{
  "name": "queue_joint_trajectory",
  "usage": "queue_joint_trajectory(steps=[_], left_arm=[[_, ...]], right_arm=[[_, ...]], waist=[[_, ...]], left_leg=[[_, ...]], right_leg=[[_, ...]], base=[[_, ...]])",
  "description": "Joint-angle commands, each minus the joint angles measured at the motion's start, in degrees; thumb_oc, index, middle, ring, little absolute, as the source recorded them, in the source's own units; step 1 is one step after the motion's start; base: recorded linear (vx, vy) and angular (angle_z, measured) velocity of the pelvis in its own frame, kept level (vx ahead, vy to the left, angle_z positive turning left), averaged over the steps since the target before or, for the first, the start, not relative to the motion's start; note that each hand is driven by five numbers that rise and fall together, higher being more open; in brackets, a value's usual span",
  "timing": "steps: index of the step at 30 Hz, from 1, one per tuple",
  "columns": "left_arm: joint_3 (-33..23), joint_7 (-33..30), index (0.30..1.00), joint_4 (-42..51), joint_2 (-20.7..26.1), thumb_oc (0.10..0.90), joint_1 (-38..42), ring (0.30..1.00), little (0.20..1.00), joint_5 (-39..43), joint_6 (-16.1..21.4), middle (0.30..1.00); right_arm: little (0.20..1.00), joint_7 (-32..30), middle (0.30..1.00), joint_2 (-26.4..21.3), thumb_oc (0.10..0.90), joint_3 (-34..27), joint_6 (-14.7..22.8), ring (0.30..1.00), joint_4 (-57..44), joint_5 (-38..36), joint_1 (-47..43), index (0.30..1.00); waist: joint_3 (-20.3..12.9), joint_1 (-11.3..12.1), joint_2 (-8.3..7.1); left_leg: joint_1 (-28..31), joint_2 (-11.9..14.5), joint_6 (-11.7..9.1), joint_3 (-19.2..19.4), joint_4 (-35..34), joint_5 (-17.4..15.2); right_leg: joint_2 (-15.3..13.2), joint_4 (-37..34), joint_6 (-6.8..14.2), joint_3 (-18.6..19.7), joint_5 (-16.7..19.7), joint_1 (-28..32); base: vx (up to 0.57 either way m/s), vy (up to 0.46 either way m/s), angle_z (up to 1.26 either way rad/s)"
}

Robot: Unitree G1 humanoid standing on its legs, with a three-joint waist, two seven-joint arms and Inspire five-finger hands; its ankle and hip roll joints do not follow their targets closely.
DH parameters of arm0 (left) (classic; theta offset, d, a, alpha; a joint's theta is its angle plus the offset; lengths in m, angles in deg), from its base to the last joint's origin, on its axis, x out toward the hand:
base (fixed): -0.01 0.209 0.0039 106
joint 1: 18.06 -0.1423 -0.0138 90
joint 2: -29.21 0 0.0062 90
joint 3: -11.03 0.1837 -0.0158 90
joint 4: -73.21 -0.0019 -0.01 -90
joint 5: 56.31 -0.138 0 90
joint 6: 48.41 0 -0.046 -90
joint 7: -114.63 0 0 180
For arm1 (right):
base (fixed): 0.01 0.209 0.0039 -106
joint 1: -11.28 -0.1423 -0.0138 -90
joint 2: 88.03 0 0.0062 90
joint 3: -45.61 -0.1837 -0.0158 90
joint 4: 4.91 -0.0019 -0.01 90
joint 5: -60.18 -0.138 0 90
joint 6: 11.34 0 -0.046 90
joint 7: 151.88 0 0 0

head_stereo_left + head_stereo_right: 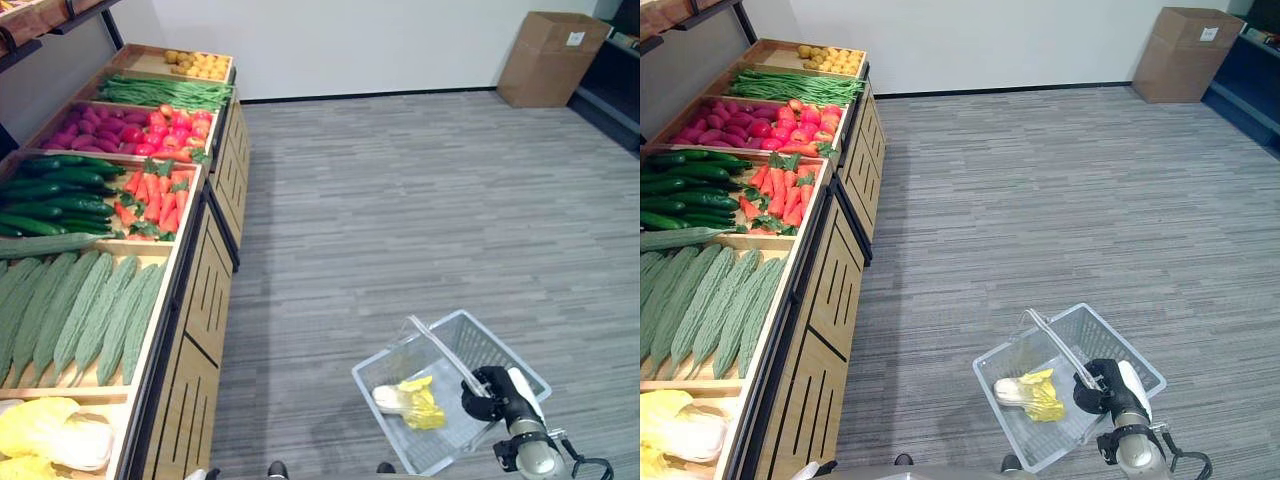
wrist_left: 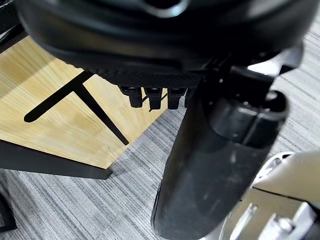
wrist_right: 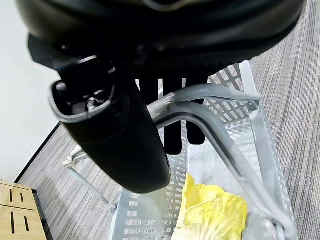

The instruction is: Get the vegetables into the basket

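Observation:
A clear plastic basket (image 1: 492, 345) hangs low over the floor at the lower right, and a yellow-white cabbage (image 1: 410, 400) lies inside it. My right hand (image 1: 490, 388) is shut on the basket's grey handle (image 3: 200, 107), which runs between the thumb (image 3: 115, 145) and the curled fingers. The cabbage (image 3: 212, 212) shows below the handle. More cabbages (image 1: 50, 435) lie on the produce stand at the lower left. My left hand (image 2: 210, 165) hangs beside the stand's wooden side, its fingers (image 2: 152, 95) relaxed and holding nothing.
The wooden produce stand (image 1: 195, 290) runs along the left with bitter gourds (image 1: 80, 315), cucumbers (image 1: 50, 195), carrots (image 1: 150, 200), red and purple vegetables (image 1: 130, 128) and green beans (image 1: 165, 92). A cardboard box (image 1: 550, 55) stands by the far wall. Grey floor (image 1: 400, 200) lies between.

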Motion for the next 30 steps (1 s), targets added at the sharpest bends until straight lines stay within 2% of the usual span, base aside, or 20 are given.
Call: queue_joint_trajectory(steps=[1, 3, 6, 9, 10, 12, 13, 15, 17, 21, 23, 24, 26, 27, 28, 29, 30], left_arm=[[-1.1, -1.9, 1.0, -2.3, 2.4, 0.9, 4.7, 1.0, 1.0, -0.4, -1.3, 1.0], [-1.9, -2.6, 1.0, -1.7, 2.8, 0.9, 5.8, 1.0, 1.0, 1.6, -1.6, 1.0], [-2.3, -3.2, 1.0, -1.6, 3.2, 0.9, 7.1, 1.0, 1.0, 3.6, -1.8, 1.0], [-3.1, -3.5, 1.0, -2.0, 3.2, 0.9, 7.6, 1.0, 1.0, 5.0, -2.3, 1.0], [-4.9, -3.2, 1.0, -1.9, 2.7, 0.9, 8.1, 1.0, 1.0, 8.9, -2.0, 1.0], [-4.9, -3.2, 1.0, -1.7, 2.6, 0.9, 8.1, 1.0, 1.0, 9.2, -2.0, 1.0], [-4.5, -3.6, 1.0, -1.9, 2.1, 0.9, 8.0, 1.0, 1.0, 9.0, -1.9, 1.0], [-4.4, -3.7, 1.0, -2.1, 2.0, 0.9, 8.0, 1.0, 1.0, 9.0, -2.0, 1.0], [-3.7, -3.7, 1.0, -2.2, 1.8, 0.9, 8.2, 1.0, 1.0, 8.8, -1.9, 1.0], [-2.6, -3.7, 1.0, -2.2, 1.6, 0.9, 8.3, 1.0, 1.0, 8.5, -1.7, 1.0], [-2.7, -3.8, 1.0, -2.4, 1.8, 0.9, 8.3, 1.0, 1.0, 8.3, -1.7, 1.0], [-2.7, -3.8, 1.0, -2.4, 1.8, 0.9, 8.3, 1.0, 1.0, 8.3, -1.7, 1.0], [-2.9, -4.0, 1.0, -2.7, 2.5, 0.9, 7.5, 1.0, 1.0, 7.9, -1.8, 1.0], [-2.9, -4.0, 1.0, -2.8, 2.5, 0.9, 7.5, 1.0, 1.0, 7.9, -1.8, 1.0], [-3.4, -3.9, 1.0, -3.1, 3.2, 0.9, 7.8, 1.0, 1.0, 7.9, -2.2, 1.0], [-3.4, -3.9, 1.0, -3.1, 3.2, 0.9, 7.8, 1.0, 1.0, 7.9, -2.2, 1.0], [-3.7, -4.0, 1.0, -2.5, 4.0, 0.9, 8.1, 1.0, 1.0, 8.9, -2.0, 1.0]], right_arm=[[0.3, -2.1, 0.3, -1.5, 0.4, -3.3, 4.5, 0.3, -6.4, 0.5, -5.9, 0.3], [0.3, -2.2, 0.3, -1.8, 0.4, -2.8, 4.4, 0.3, -6.9, 0.3, -7.0, 0.3], [0.3, -2.4, 0.3, -2.0, 0.4, -2.0, 4.3, 0.3, -6.4, -0.5, -8.8, 0.3], [0.3, -2.1, 0.3, -1.7, 0.4, -2.3, 4.5, 0.3, -7.3, -2.9, -9.1, 0.3], [0.3, -1.9, 0.3, -1.5, 0.4, -2.6, 4.7, 0.3, -7.4, -4.3, -8.9, 0.3], [0.3, -2.0, 0.3, -1.7, 0.4, -2.6, 4.6, 0.3, -7.4, -4.3, -8.9, 0.3], [0.3, -1.9, 0.3, -2.0, 0.4, -2.6, 4.7, 0.3, -7.9, -4.2, -8.9, 0.3], [0.3, -2.0, 0.3, -2.1, 0.4, -2.7, 4.6, 0.3, -8.2, -4.1, -9.0, 0.3], [0.3, -2.3, 0.3, -2.6, 0.4, -3.1, 4.6, 0.3, -8.4, -3.8, -9.6, 0.3], [0.3, -3.4, 0.3, -2.7, 0.4, -3.6, 4.6, 0.3, -8.0, -4.0, -10.6, 0.3], [0.3, -3.8, 0.3, -2.5, 0.4, -3.2, 4.6, 0.3, -7.8, -3.6, -11.4, 0.3], [0.3, -3.8, 0.3, -2.5, 0.4, -3.2, 4.6, 0.3, -7.8, -3.6, -11.4, 0.3], [0.3, -3.1, 0.3, -1.2, 0.4, -1.9, 4.3, 0.3, -7.5, -2.8, -11.6, 0.3], [0.3, -3.1, 0.3, -1.1, 0.4, -1.9, 4.3, 0.3, -7.5, -2.7, -11.6, 0.3], [0.3, -2.8, 0.3, -0.1, 0.4, -1.4, 4.0, 0.3, -7.6, -2.6, -11.7, 0.3], [0.3, -2.8, 0.3, 0.0, 0.4, -1.4, 4.0, 0.3, -7.6, -2.6, -11.8, 0.3], [0.3, -2.4, 0.3, 1.0, 0.4, -0.8, 3.9, 0.3, -7.4, -3.3, -12.3, 0.3]], waist=[[2.0, 0.0, -2.11], [4.0, 0.0, -1.92], [5.7, 0.2, -1.87], [6.4, 0.6, -1.98], [7.2, 1.1, -2.24], [7.6, 1.0, -2.23], [8.4, 1.5, -2.15], [8.6, 1.6, -2.06], [8.7, 2.3, -1.97], [8.3, 3.3, -1.66], [8.1, 4.4, -2.15], [8.1, 4.4, -2.16], [7.0, 5.3, -3.4], [7.0, 5.4, -3.51], [6.6, 5.5, -4.64], [6.6, 5.6, -4.75], [6.6, 5.7, -5.61]], left_leg=[[0.0, 3.3, -2.6, -2.7, 0.2, -0.4], [-1.3, 4.4, -2.6, -3.3, 0.7, 0.2], [-3.6, 5.4, -2.8, -4.2, 1.8, 1.0], [-5.7, 6.2, -3.1, -5.3, 4.6, 1.2], [-8.0, 6.8, -3.6, -5.9, 8.2, 1.3], [-9.1, 6.9, -3.7, -6.6, 10.7, 1.0], [-10.5, 6.1, -3.8, -8.2, 13.5, 0.9], [-11.0, 5.5, -3.7, -9.2, 13.5, 1.0], [-13.6, 3.2, -3.2, -11.8, 11.4, 1.3], [-18.9, 2.1, -2.9, -11.4, 5.1, 5.3], [-19.6, 1.5, -3.0, -11.9, 3.8, 6.0], [-19.5, 1.5, -3.0, -11.9, 3.8, 6.0], [-18.4, 0.2, -1.1, -11.3, 5.3, 4.3], [-18.4, 0.1, -1.0, -11.1, 5.3, 4.2], [-18.2, -1.1, 0.7, -10.3, 6.8, 2.4], [-18.3, -1.2, 0.7, -10.2, 6.9, 2.3], [-18.2, -2.5, 2.0, -9.3, 7.7, 1.1]], right_leg=[[-2.2, 3.7, 2.4, -2.3, -1.9, -0.8], [-1.7, 8.4, 1.7, -2.1, -3.6, -4.0], [-0.9, 11.4, 1.0, -2.1, -4.8, -7.2], [0.0, 11.0, 0.2, -2.6, -5.1, -7.3], [0.3, 10.2, -0.4, -3.6, -5.2, -6.8], [0.4, 9.8, -0.8, -4.2, -5.4, -6.2], [0.4, 8.9, -1.1, -4.6, -5.6, -4.8], [0.3, 8.6, -1.2, -4.8, -5.7, -4.3], [-0.1, 7.9, -1.0, -5.4, -6.1, -3.7], [0.2, 7.1, -0.4, -5.9, -7.4, -2.2], [0.4, 6.7, 0.0, -4.8, -8.1, -0.8], [0.4, 6.7, 0.0, -4.8, -8.1, -0.8], [-0.9, 7.8, 0.9, -2.9, -9.3, 0.9], [-1.0, 7.9, 0.9, -2.7, -9.4, 0.9], [-2.5, 9.9, 1.9, -1.6, -8.8, 0.6], [-2.6, 10.0, 2.0, -1.5, -8.8, 0.5], [-3.9, 11.9, 3.2, -0.1, -6.4, -0.9]], base=[[-0.06, -0.059, -0.01], [-0.13, -0.086, -0.01], [-0.08, -0.142, -0.02], [0.02, -0.183, 0.11], [0.04, -0.214, 0.11], [0.07, -0.146, 0.24], [0.1, -0.097, 0.35], [0.09, -0.027, 0.2], [0.11, 0.028, 0.13], [0.18, 0.083, 0.3], [0.21, 0.09, 0.38], [0.29, 0.162, -0.07], [0.39, 0.288, -0.6], [0.37, 0.333, -0.83], [0.18, 0.165, -0.67], [0.29, 0.329, -0.44], [0.16, 0.241, -0.27]])
